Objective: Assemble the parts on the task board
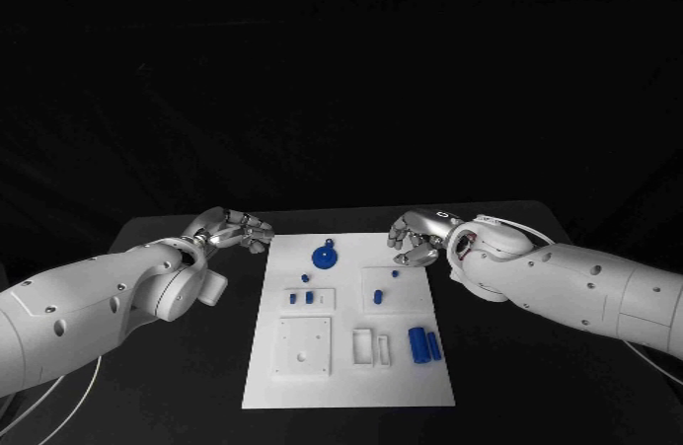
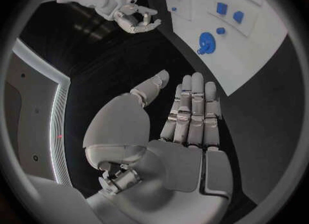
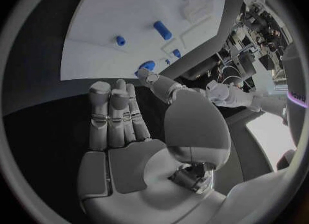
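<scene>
Task board (image 1: 347,386), a white plate, lies flat in the middle of the black worktop (image 1: 527,366), long axis running away from the robot, so both arms can reach it from either flank. Parts lie loose on it or stand in it: a large blue round part with a small loop (image 1: 326,258) near the far edge; two small blue blocks (image 1: 302,296) in a framed panel on the left side; two small blue pegs (image 1: 379,295) in the larger panel to the right; two blue cylinders (image 1: 424,343) side by side near the right edge, just beside a pair of white slotted pieces (image 1: 373,346). A white square plate with small holes (image 1: 305,346) sits toward the near left; judged to be a receiving fixture, though its detail is too small to tell. Left robot hand (image 1: 235,230) hovers off the board's far-left corner, over bare worktop; in the left wrist view (image 2: 187,121) its fingers are straight and close together, thumb apart, holding nothing. Right robot hand (image 1: 417,238) hovers at the far-right corner, fingers partly curled; the right wrist view (image 3: 122,126) shows palm bare, nothing held. Both hands are clear of all parts, mirrored on either side. Judgement: a ready pose with no part picked up, assembly not yet begun. The round part lies closest to the left hand.
</scene>
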`<action>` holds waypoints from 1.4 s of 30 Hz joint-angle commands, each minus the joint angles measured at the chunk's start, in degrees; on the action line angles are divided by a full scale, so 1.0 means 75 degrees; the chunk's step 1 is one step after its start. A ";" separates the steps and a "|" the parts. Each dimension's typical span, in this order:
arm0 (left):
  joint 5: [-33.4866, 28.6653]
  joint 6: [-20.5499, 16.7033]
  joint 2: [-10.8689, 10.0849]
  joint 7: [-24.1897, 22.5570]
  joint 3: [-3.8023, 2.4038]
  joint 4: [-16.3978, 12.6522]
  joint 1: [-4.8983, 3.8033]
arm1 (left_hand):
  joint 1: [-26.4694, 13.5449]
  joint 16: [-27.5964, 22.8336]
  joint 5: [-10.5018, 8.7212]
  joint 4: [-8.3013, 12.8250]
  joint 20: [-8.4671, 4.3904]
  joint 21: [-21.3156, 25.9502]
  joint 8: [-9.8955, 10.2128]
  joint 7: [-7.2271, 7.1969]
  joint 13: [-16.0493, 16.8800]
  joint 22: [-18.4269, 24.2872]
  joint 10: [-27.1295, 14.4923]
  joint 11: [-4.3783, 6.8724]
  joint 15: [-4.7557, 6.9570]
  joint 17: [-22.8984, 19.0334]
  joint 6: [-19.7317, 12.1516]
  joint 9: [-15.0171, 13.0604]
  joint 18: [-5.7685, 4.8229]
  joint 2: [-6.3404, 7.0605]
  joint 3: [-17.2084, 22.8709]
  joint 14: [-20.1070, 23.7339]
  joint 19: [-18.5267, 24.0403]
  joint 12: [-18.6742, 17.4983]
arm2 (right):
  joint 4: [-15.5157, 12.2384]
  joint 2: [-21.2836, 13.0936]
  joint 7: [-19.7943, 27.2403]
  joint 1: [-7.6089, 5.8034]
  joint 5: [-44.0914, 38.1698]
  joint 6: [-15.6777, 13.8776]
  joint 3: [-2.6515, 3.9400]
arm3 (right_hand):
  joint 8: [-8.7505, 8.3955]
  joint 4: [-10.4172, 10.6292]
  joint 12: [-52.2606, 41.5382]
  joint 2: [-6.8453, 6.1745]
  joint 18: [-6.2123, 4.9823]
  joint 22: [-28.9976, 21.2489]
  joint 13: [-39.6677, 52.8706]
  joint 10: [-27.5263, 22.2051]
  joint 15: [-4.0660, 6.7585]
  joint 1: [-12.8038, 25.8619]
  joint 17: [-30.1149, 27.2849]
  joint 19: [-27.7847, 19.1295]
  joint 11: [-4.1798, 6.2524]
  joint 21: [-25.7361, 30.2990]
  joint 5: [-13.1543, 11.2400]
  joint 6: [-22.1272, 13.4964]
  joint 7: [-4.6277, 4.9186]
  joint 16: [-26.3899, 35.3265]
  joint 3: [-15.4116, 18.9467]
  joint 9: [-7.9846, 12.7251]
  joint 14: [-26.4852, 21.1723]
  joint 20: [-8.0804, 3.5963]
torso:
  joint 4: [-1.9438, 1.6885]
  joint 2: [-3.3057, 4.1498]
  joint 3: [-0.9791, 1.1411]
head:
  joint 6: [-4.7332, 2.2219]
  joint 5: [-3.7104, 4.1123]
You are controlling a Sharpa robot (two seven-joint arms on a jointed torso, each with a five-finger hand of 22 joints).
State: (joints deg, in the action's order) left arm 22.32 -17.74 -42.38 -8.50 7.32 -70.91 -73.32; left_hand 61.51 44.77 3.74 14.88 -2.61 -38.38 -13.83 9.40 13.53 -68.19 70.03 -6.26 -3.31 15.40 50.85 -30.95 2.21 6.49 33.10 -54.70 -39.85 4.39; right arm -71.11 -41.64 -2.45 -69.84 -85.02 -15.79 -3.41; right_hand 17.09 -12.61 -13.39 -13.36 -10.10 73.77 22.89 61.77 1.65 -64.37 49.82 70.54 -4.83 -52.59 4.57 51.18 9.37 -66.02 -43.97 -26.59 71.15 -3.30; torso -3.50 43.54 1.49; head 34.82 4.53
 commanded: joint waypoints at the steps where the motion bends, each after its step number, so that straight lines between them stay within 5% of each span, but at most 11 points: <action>1: -0.2003 0.0297 -0.0104 -0.0764 -0.0002 -0.0283 -0.0004 | 0.0014 -0.0272 0.0037 0.0042 0.0115 0.0101 -0.0056 0.0000 -0.0004 0.0021 0.0023 0.0037 -0.0106 -0.0017 -0.0053 0.0000 -0.0034 -0.0082 -0.0032 0.0041 0.0047 0.0000 | 0.0038 0.0042 -0.0316 0.0072 -0.1107 0.0384 -0.0024 | 0.0054 0.0038 0.0135 -0.0047 -0.0653 0.0002 -0.0115 0.0058 -0.0030 -0.0045 -0.0024 0.0020 -0.0029 0.0035 -0.0049 0.0073 -0.0003 -0.0043 -0.0086 0.0001 0.0001 0.0029 | -0.0020 -0.0053 -0.0018 | 0.0017 0.0026; 4: -0.2305 0.0329 -0.0140 -0.0904 -0.0001 -0.0421 -0.0001 | 0.0032 -0.0670 0.0041 0.0072 0.0265 0.0291 -0.0071 0.0009 -0.0030 0.0052 -0.0042 0.0044 -0.0260 -0.0056 -0.0088 0.0013 -0.0050 -0.0115 -0.0042 0.0296 0.0289 -0.0041 | 0.0071 0.0080 -0.0438 0.0146 -0.1277 0.0416 -0.0036 | 0.0070 0.0071 0.0271 -0.0101 -0.0653 0.0016 -0.0258 0.0098 -0.0048 -0.0039 -0.0054 0.0029 -0.0048 0.0040 -0.0037 0.0109 -0.0034 -0.0053 -0.0107 0.0009 0.0004 0.0062 | -0.0035 -0.0075 -0.0037 | 0.0042 0.0033; 13: -0.2308 0.0328 -0.0140 -0.0993 0.0000 -0.0627 0.0000 | 0.0053 -0.0951 0.0070 0.0084 0.0330 0.0377 -0.0088 0.0016 -0.0063 0.0044 -0.0114 0.0023 -0.0319 -0.0017 -0.0125 0.0033 -0.0020 -0.0173 -0.0065 0.0363 0.0344 -0.0059 | 0.0265 0.0307 -0.0942 0.0305 -0.1826 0.0220 -0.0090 | 0.0074 0.0115 0.0530 -0.0166 -0.0653 0.0043 -0.0589 0.0293 -0.0061 -0.0091 -0.0141 0.0073 -0.0062 0.0063 -0.0124 0.0141 -0.0049 -0.0088 -0.0172 0.0052 0.0041 0.0098 | -0.0050 -0.0044 -0.0043 | 0.0017 0.0003; 24: -0.2351 0.0328 -0.0148 -0.1015 0.0001 -0.0624 0.0001 | 0.0045 -0.1030 0.0080 0.0082 0.0352 0.0397 -0.0104 0.0024 -0.0075 0.0033 -0.0137 -0.0022 -0.0343 0.0018 -0.0125 0.0038 -0.0005 -0.0187 -0.0081 0.0348 0.0343 -0.0061 | 0.0484 0.0534 -0.1033 0.0449 -0.1923 0.0229 -0.0202 | 0.0078 0.0244 0.0654 -0.0263 -0.0653 0.0051 -0.0784 0.0457 -0.0060 -0.0122 -0.0215 0.0121 -0.0059 0.0095 -0.0186 0.0174 -0.0042 -0.0114 -0.0332 0.0090 0.0070 0.0109 | -0.0025 -0.0034 -0.0010 | 0.0075 -0.0082; 42: -0.2371 0.0320 -0.0160 -0.0984 0.0002 -0.0619 0.0001 | 0.0046 -0.1093 0.0081 0.0081 0.0374 0.0413 -0.0118 0.0023 -0.0087 0.0020 -0.0159 -0.0053 -0.0366 0.0057 -0.0124 0.0043 0.0014 -0.0198 -0.0091 0.0324 0.0341 -0.0061 | 0.0673 0.0719 -0.1016 0.0584 -0.1979 0.0268 -0.0264 | 0.0281 0.0124 0.0537 0.0109 -0.0653 0.0130 -0.0804 0.1045 0.0123 -0.0126 -0.0287 0.0156 0.0129 0.0089 -0.0200 0.0579 -0.0212 -0.0171 -0.0408 0.0029 0.0087 0.0084 | -0.0008 -0.0038 -0.0003 | 0.0129 -0.0111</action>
State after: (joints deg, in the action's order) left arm 5.02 -16.11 -43.59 -15.08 7.38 -75.43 -73.27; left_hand 61.97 36.83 3.98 15.36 -0.21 -35.60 -14.48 9.60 12.97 -67.96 68.98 -6.44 -5.75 15.76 50.24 -30.73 2.18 5.57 32.63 -52.21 -37.47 4.15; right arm -66.03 -36.41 -10.08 -65.80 -99.02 -14.73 -5.16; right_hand 19.09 -11.38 -9.26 -13.18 -10.10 74.69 16.79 66.28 2.33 -65.40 47.72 71.51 -4.00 -52.05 3.33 55.25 7.76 -67.12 -46.90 -26.31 71.85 -2.32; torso -3.54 43.25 1.51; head 35.74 3.65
